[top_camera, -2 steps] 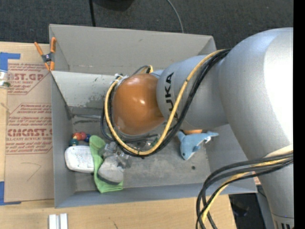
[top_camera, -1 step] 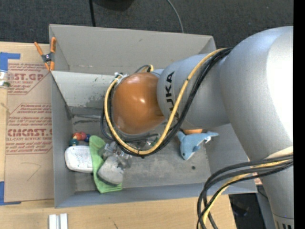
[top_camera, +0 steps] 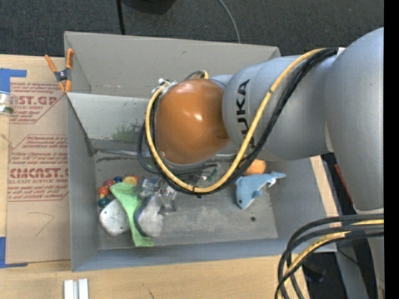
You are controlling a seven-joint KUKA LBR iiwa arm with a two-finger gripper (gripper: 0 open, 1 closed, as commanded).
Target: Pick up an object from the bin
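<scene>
My gripper (top_camera: 159, 193) reaches down from under the arm's orange cover into the bin's lower left part. It hangs just above a grey rounded lump (top_camera: 149, 223) and the upper end of a light green strip (top_camera: 131, 208) that lies across the lump. Left of the strip rests a white and grey stone-like thing (top_camera: 111, 219). A small cluster of coloured beads (top_camera: 111, 186) sits above it, near the gripper's left side. I see nothing held in the gripper.
A blue dolphin-shaped toy (top_camera: 252, 189) lies at the bin's right, with a small orange thing (top_camera: 256, 166) just above it, partly under the arm. The arm and its cover hide the bin's middle and back.
</scene>
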